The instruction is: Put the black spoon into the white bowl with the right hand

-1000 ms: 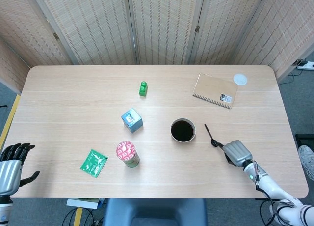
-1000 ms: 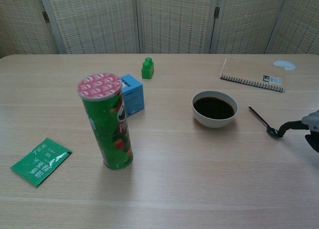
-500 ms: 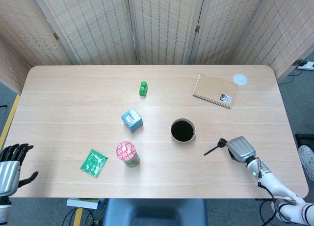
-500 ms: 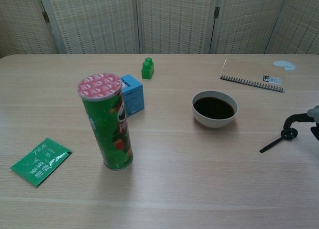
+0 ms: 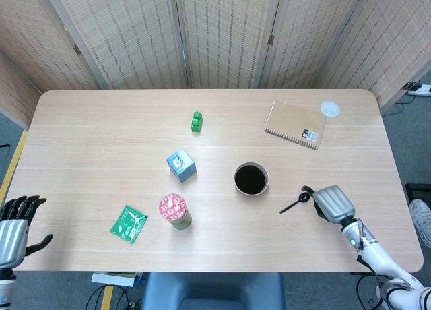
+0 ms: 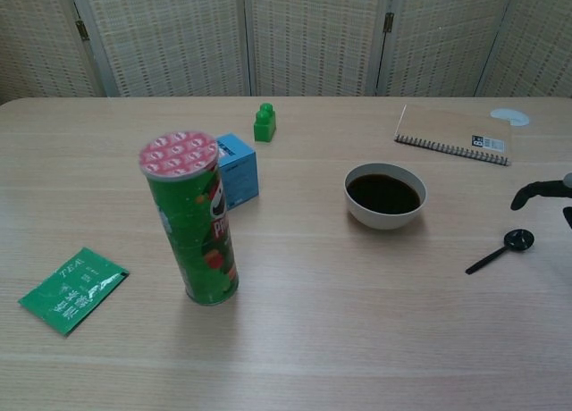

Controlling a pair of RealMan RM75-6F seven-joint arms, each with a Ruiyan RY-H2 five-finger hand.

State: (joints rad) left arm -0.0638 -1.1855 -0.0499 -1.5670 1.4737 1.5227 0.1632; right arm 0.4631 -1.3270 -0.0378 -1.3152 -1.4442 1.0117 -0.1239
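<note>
**One spoon on bare wood, right of the bowl**

Most of the table shows as bare wood, with a wide open strip along its near edge and another between the white bowl and the right edge.

The black spoon lies flat on the wood, to the right of the bowl and a little nearer the robot, apart from it. Its long axis runs on a diagonal: the round end points toward the right hand, the thin handle points toward the near edge and slightly toward the table's middle. In the chest view the spoon sits below and right of the bowl, with bare wood between them.

Just beside the spoon's round end, the right hand holds nothing; in the chest view only a dark fingertip shows at the frame edge, raised above the spoon and not touching it. Whether its fingers are spread or curled cannot be told. Off the near left corner, the left hand has its fingers apart and holds nothing.

Well left of the bowl stand a green chip can and a blue box. A green packet lies by the can. Farther back are a green block, a brown notebook and a white lid. None of these lies between spoon and bowl.
</note>
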